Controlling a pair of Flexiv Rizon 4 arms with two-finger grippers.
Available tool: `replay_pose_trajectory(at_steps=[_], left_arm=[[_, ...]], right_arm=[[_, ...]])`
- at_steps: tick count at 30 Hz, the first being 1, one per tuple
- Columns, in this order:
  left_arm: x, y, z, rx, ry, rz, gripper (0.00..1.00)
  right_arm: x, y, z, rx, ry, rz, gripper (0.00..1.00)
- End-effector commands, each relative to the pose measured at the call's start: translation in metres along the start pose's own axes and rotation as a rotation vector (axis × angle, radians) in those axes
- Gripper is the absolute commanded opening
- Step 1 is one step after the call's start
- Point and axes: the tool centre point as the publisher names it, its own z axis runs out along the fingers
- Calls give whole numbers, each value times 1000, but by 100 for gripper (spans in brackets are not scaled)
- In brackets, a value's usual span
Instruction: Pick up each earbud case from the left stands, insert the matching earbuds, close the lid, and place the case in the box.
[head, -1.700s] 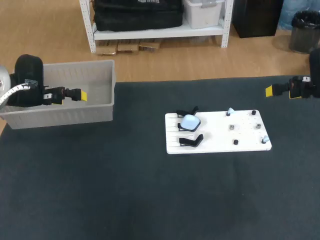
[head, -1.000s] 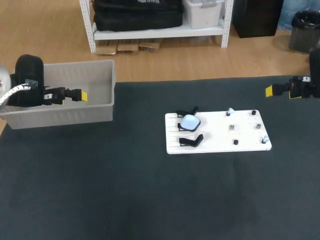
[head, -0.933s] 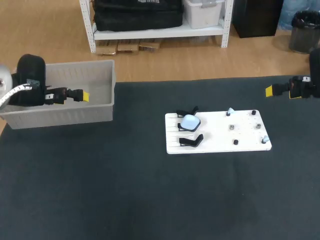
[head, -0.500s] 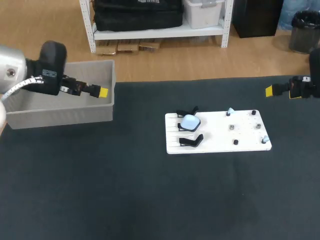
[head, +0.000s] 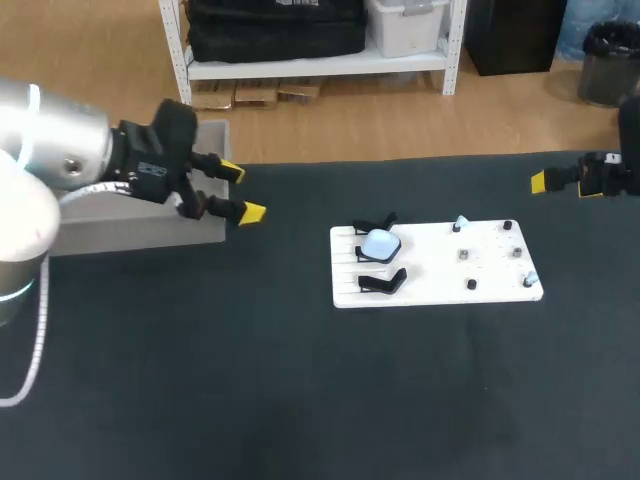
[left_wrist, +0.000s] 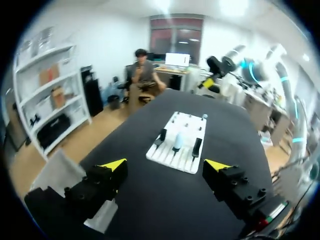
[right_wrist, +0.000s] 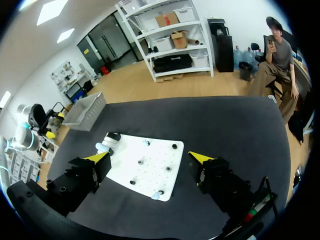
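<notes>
**Jaws apart on both arms, case resting on the white board**

The pale blue earbud case (head: 379, 243) sits at the left end of the white board (head: 480, 270), between two black stands (head: 383, 282) (one on its far side, one on its near side). Two small pale blue earbuds (head: 460, 222) are on the right part of the board. One is near the far edge and the other is at the near right corner, with a few dark pegs (head: 465, 255) between them.

The left jaws stand wide apart. Their yellow fingertips (head: 252, 212) hang above the bench (head: 300, 400), just beside the near right corner of the grey box (head: 150, 232). They point toward the board and are well apart from it. In the left wrist view the case lies ahead, in line with the gap between the two fingers. The left arm (head: 60, 165) comes in over the box.

The right jaws also stand apart (the right wrist view shows both yellow tips (right_wrist: 98, 157) well separated). They are at the bench's far right edge, near the board's right end but not touching it. The right arm (head: 605, 177) shows only at the edge of the head view.
</notes>
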Motion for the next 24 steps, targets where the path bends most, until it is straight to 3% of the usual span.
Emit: replay_pose_trajectory(at_steps=[1,8,14,24], left_arm=[[-3,9,30,116,-24,78,100],[-7,5,58,174,-38,172,100],[-6,4,79,229,-50,169,100],[6,-20,101,339,-53,200,100]], right_arm=[[0,-1,0,-2,1,-1,100],[0,-1,0,-2,1,-1,100],[0,-1,0,-2,1,-1,100],[0,-1,0,-2,1,-1,100]])
